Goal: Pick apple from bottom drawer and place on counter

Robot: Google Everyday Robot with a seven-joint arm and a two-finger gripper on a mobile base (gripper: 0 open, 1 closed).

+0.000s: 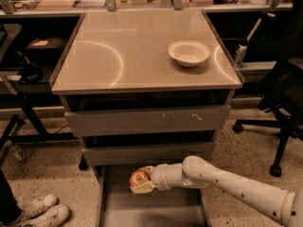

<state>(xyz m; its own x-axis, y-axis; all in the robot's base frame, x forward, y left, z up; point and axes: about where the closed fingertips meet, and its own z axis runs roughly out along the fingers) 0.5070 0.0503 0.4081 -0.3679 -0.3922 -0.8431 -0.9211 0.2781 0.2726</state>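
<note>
The apple [138, 177] is small, red with a yellowish patch, and sits between the fingers of my gripper [141, 179]. The gripper is shut on it, over the back part of the open bottom drawer [151, 211], just under the front of the middle drawer. My white arm reaches in from the lower right. The counter [132, 51] is the beige glossy top of the cabinet, above the gripper.
A white bowl [189, 53] stands on the counter's right side. Two shallower grey drawers [147, 121] sit partly open above the bottom one. A black office chair [284, 103] is on the right. White shoes [40, 211] are on the floor at lower left.
</note>
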